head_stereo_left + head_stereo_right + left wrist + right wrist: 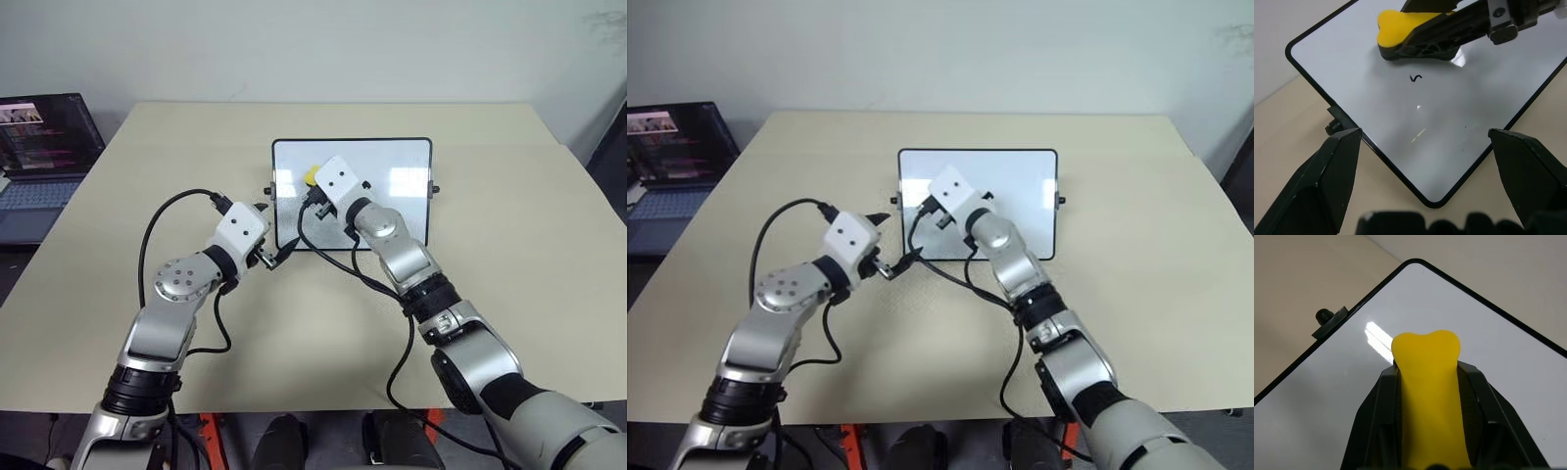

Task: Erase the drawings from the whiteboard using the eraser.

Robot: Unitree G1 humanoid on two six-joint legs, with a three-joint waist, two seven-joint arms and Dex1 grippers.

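Observation:
The whiteboard (pixel 392 196) stands near the middle of the table, white and glossy with a thin black frame and small side knobs (pixel 1325 316). My right gripper (pixel 313 188) is shut on the yellow eraser (pixel 310 175), holding it over the board's upper left area. In the left wrist view the eraser (pixel 1398 27) sits just beyond one small dark curly drawing (pixel 1415 78) on the board (pixel 1352 58). My left gripper (pixel 270 258) hangs open at the board's near left corner, with its fingers (pixel 1327 171) spread to either side of that corner and nothing between them.
An open dark laptop (pixel 44 157) sits off the table's left edge. The beige table (pixel 509 294) runs wide to the right of the board and in front of it. Black cables loop from both wrists over the table.

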